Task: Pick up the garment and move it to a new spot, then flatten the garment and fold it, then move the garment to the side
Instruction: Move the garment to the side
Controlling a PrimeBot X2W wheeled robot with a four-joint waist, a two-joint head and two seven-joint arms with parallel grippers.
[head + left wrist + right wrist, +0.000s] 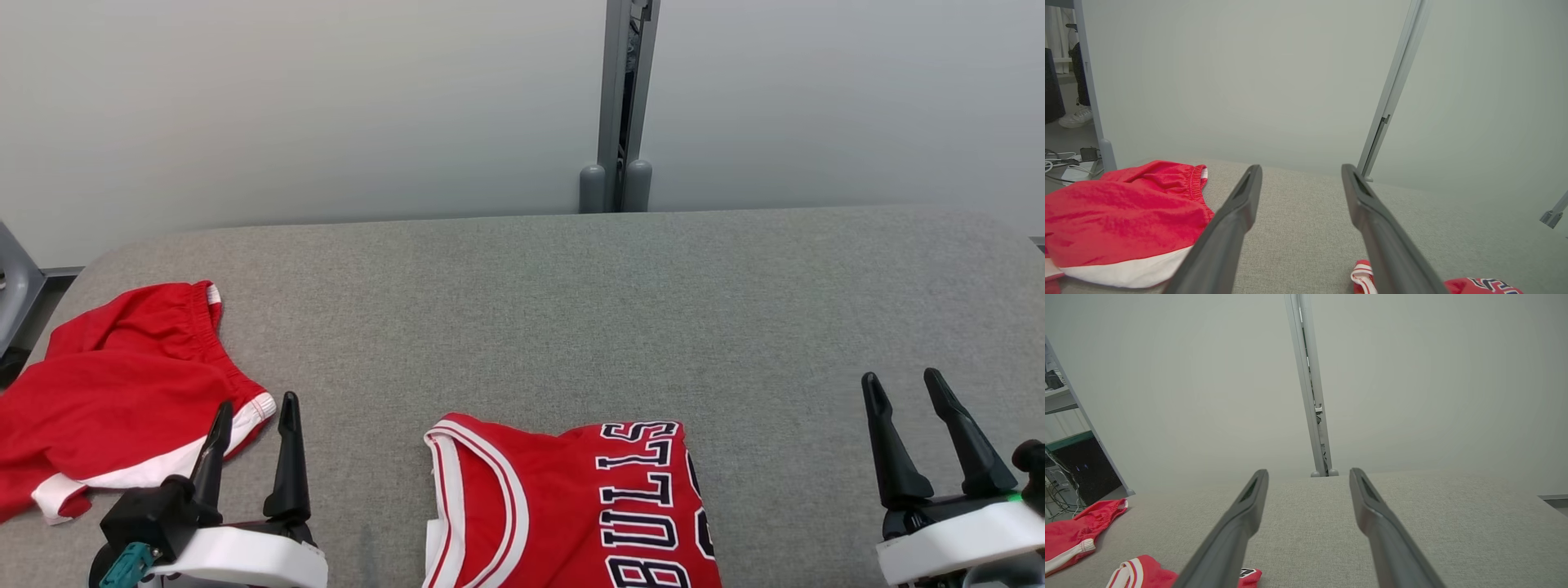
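Observation:
A red jersey garment with white trim and dark "BULLS" lettering lies folded on the grey padded table, at the near edge in the middle. Its corner also shows low in the left wrist view and the right wrist view. My left gripper stands open at the lower left, left of the jersey, with nothing between its fingers. My right gripper is open at the lower right, well clear of the jersey, with bare table between its fingers.
Red shorts with white hems lie spread at the table's left end, just beside my left gripper, and show in both wrist views. A grey partition wall with a post runs behind the table.

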